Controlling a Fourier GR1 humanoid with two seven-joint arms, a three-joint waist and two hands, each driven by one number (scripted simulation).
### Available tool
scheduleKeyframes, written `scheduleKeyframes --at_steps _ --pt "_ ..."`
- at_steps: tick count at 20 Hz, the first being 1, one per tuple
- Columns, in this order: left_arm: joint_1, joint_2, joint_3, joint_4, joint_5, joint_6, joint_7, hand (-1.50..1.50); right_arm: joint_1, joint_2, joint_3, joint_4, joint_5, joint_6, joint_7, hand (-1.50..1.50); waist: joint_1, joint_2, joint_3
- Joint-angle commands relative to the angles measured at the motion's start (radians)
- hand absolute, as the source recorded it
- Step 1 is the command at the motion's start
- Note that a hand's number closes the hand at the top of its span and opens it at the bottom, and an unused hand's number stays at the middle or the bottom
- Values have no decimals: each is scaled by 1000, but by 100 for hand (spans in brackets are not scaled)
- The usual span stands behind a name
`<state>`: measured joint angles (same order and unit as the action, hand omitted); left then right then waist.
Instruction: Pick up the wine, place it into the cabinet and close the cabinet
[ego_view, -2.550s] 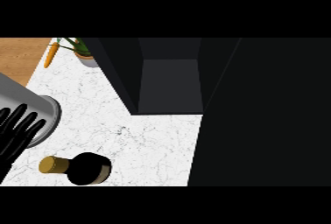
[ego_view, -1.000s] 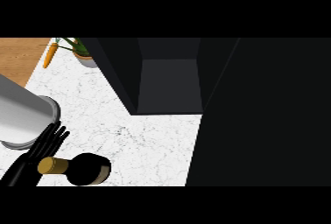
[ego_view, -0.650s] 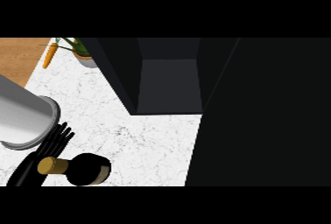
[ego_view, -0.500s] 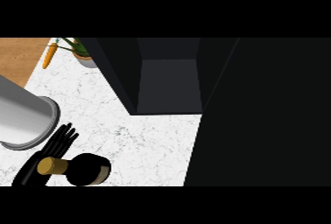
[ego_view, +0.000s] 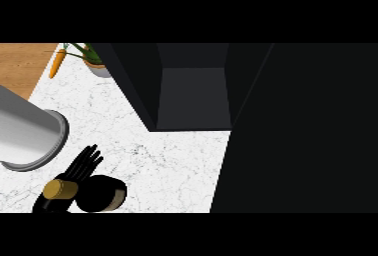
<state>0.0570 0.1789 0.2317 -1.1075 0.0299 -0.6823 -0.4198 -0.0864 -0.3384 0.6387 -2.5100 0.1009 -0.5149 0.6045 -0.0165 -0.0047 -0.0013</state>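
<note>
A black cabinet (ego_view: 193, 95) takes up the top middle of the head view. It stands open, with flat matte walls framing a slightly lighter grey recess. A broad flat black panel (ego_view: 295, 130) fills the whole right side beside it, and whether this is the cabinet's door cannot be told. Below and left of the cabinet lies the surface (ego_view: 162, 160), a white marble-like stone with fine grey veins. At the left edge over this stone is a smooth, pale grey cylinder with a rounded rim. The wine (ego_view: 102, 193) stands on the surface at the lower left, well apart from the cabinet's opening. From above it shows as a round, glossy black body with a faint tan edge, and its round gold cap (ego_view: 60, 189) sits just to the left. The left hand (ego_view: 80, 169) is black and lies right behind that cap. Its fingers (ego_view: 90, 155) are straight, narrowly fanned and pointing up and to the right, past the bottle's top and not curled round it. Whether they touch the neck cannot be told. At the top left corner a strip of warm brown wood (ego_view: 22, 65) borders the stone. On its edge stand a small pot with thin green leaves (ego_view: 92, 57) and a slim orange carrot (ego_view: 55, 64).
</note>
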Motion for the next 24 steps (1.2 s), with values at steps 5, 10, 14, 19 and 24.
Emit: scheduleKeyframes --at_steps 5,10,14,19,24 --pt "-60 -10 -23 138 -40 10 -155 -150 56 -44 23 -216 98 -17 65 -150 -5 0 -1" --pt "-25 -18 -34 146 -16 -4 -200 150 -11 -17 23 -129 98 -25 51 -150 9 1 0" --pt "-91 -9 -28 168 14 2 -176 150 -2 -30 46 -125 138 -36 64 -150 4 1 0" --pt "-61 0 -45 82 11 39 -211 150 45 -85 -6 -193 57 -22 45 -150 4 -1 1" --pt "-102 -78 -5 214 -29 255 -303 150 44 -83 23 -192 53 -33 35 -150 -5 1 -1"
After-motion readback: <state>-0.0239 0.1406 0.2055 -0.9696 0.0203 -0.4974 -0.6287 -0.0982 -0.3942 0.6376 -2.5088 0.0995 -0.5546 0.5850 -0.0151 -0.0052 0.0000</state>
